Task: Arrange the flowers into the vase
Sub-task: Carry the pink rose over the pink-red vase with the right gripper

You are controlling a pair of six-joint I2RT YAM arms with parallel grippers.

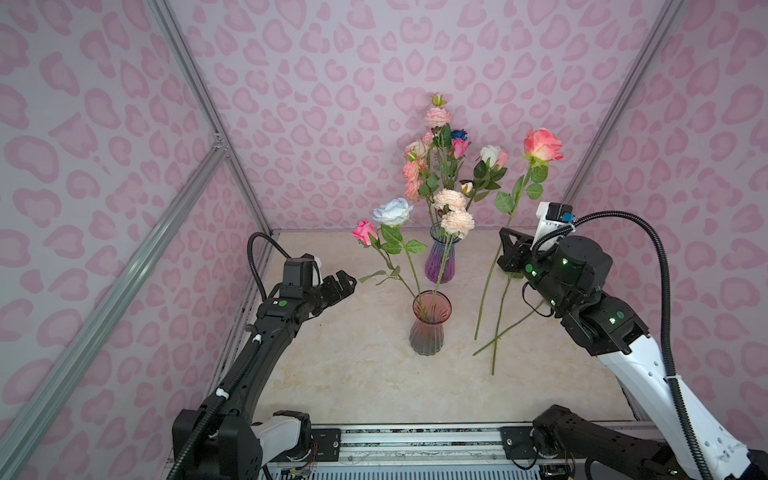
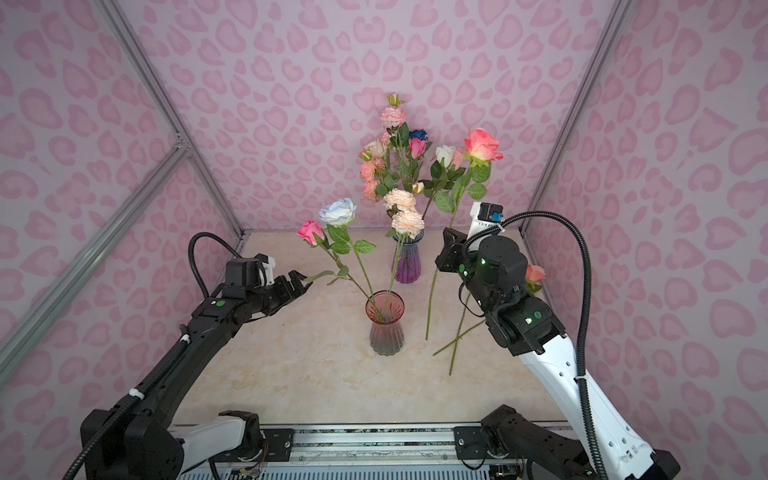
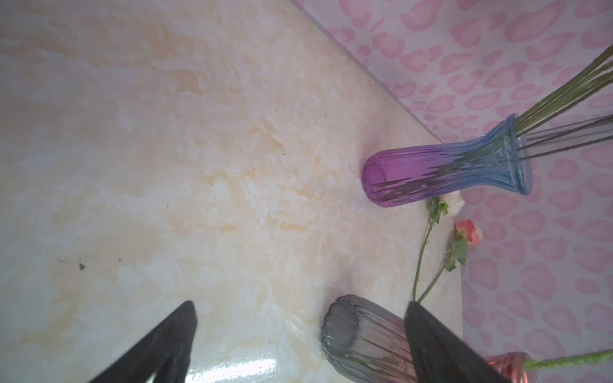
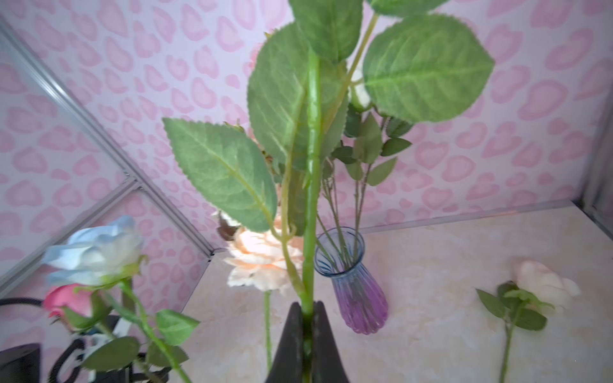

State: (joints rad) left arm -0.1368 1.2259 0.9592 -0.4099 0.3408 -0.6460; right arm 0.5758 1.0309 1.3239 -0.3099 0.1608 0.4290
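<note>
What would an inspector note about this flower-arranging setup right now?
Surface: marbled tabletop, glossy.
Job's things: red vase holds three flowers; purple vase holds a bunch; cream rose and salmon rose lie loose on the right.
Clutter: nothing seen.
Grippers: left gripper open, empty; right gripper shut on a coral rose, upright.
Cables: black hoses loop over both arms.
Surroundings: pink patterned walls, aluminium frame.

Pink-blotched walls (image 1: 332, 62), cream marbled table (image 1: 353, 386), red vase (image 1: 428, 328), purple vase (image 1: 441, 262)
</note>
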